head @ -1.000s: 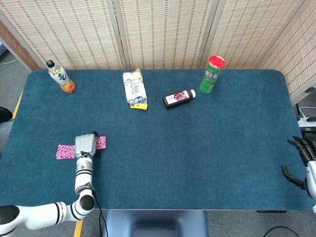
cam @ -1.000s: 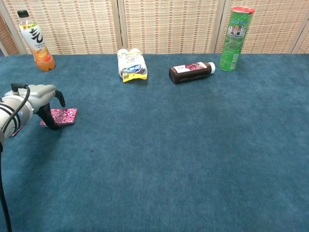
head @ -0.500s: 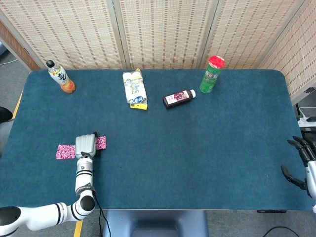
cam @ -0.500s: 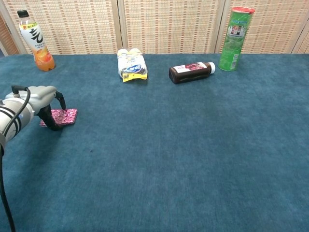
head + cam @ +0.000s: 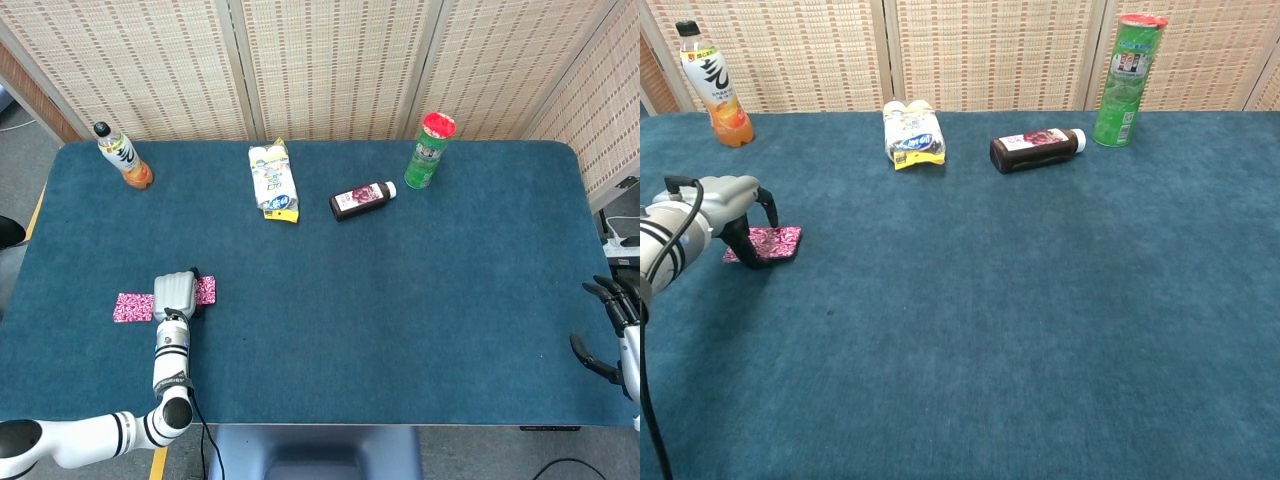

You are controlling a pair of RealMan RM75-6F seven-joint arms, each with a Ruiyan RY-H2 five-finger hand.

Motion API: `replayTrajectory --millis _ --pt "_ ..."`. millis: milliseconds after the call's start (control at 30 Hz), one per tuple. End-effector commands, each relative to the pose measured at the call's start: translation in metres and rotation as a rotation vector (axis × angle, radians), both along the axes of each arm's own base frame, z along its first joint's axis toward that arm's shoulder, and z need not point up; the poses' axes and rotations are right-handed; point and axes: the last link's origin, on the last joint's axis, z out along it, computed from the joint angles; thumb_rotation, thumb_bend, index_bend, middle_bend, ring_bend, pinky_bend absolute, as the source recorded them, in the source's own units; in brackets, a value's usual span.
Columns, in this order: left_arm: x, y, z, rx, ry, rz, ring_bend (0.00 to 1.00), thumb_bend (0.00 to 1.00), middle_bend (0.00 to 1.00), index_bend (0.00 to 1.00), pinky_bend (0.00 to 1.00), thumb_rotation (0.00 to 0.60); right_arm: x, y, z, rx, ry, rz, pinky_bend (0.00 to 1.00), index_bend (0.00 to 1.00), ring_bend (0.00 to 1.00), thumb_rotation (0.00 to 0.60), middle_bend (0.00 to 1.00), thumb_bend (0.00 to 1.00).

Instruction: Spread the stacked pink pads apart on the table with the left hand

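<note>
Two pink patterned pads lie flat near the table's left front. In the head view one pad (image 5: 131,307) shows left of my left hand (image 5: 175,295) and the other pad (image 5: 206,290) pokes out on its right. From the chest view, the left hand (image 5: 722,204) arches over the right-hand pad (image 5: 773,244), a dark fingertip at the pad's back edge, the thumb down at its front edge. Nothing is gripped. My right hand (image 5: 610,330) hovers off the table's right front edge, fingers spread and holding nothing.
Along the back stand an orange drink bottle (image 5: 124,157), a white and yellow packet (image 5: 273,180), a dark bottle lying on its side (image 5: 361,200) and a green can with a red lid (image 5: 430,150). The blue table (image 5: 380,300) spreads wide to the right.
The left hand and the pad under its fingertips have crept a few pixels to the right. The other pad and the right hand have stayed put.
</note>
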Motion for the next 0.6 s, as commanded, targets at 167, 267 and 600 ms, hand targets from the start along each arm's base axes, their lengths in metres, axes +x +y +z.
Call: replayTrajectory --millis 167,267,600 --pt "0.0005 0.0001 -0.0004 -0.006 0.002 0.001 1.00 0.23 1.00 0.28 1.00 0.600 0.0002 0.0000 0.0001 0.000 -0.001 0.000 0.28 0.19 0.07 0.600 0.13 0.27" --pt "0.0009 0.0004 -0.0008 -0.008 0.003 0.000 1.00 0.23 1.00 0.27 1.00 0.600 0.0001 0.0000 0.0006 -0.002 -0.002 0.000 0.28 0.19 0.07 0.600 0.13 0.27" --pt "0.0004 0.0011 -0.0027 -0.023 0.013 0.015 1.00 0.23 1.00 0.29 1.00 0.600 0.0000 0.0004 0.0016 -0.004 -0.005 0.000 0.28 0.19 0.07 0.600 0.13 0.27"
